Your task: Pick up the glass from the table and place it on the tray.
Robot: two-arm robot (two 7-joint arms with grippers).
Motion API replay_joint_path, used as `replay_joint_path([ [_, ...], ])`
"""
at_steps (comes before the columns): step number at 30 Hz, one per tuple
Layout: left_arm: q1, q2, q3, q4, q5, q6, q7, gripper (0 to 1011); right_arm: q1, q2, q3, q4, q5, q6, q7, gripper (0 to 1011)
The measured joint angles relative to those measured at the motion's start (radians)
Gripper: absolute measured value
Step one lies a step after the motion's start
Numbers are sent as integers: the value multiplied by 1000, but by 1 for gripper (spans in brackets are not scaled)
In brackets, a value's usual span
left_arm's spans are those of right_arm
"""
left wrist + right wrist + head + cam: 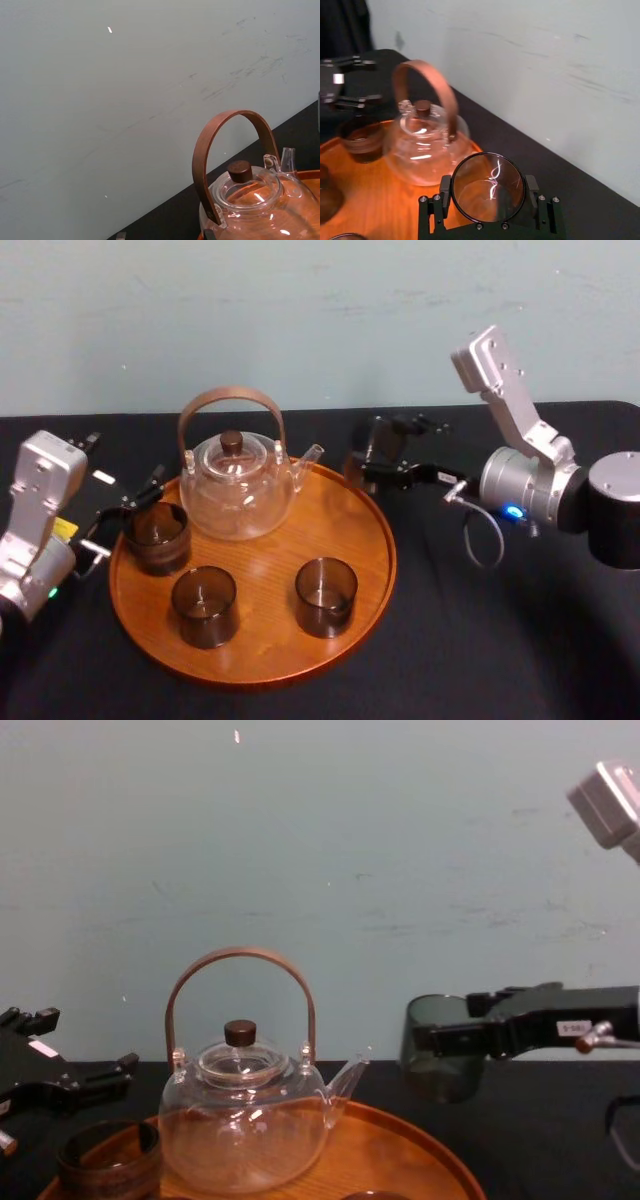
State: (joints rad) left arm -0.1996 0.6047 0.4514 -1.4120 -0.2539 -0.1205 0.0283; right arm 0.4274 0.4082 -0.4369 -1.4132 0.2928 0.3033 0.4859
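Right end effector (pixel 378 452) clenched on the glass (pixel 440 1078), just beside the tray's (pixel 270 570) far-right rim; left end effector (pixel 128 512) splayed at its left edge.

Head view: high, angled down onto the tray (pixel 262 560) and table (pixel 480 640). Chest view: low, level, facing the wall (pixel 400 840). Wrist views: close, oblique, toward the wall. All four share the glass teapot (pixel 238 490).

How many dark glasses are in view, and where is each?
4. Three stand on the tray: one at its left beside the teapot, two near its front edge. The right claw holds the fourth glass raised beside the tray's far right rim.
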Motion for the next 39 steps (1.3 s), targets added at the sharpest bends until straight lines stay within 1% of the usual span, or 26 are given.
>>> replay_joint_path([
  [8, 0, 0, 0, 0, 0, 0, 0, 1002, -4, 7, -44, 1, 22, -48, 52, 894],
  [13, 0, 0, 0, 0, 0, 0, 0, 1001, -1, 7, -76, 27, 30, -81, 78, 894],
  [19, 0, 0, 0, 0, 0, 0, 0, 1001, 9, 0, -104, 69, 28, -114, 86, 894],
  [30, 0, 0, 0, 0, 0, 0, 0, 1002, 24, -22, -126, 147, 4, -163, 75, 894],
  [39, 0, 0, 0, 0, 0, 0, 0, 1001, 31, -36, -130, 187, -10, -177, 70, 894],
])
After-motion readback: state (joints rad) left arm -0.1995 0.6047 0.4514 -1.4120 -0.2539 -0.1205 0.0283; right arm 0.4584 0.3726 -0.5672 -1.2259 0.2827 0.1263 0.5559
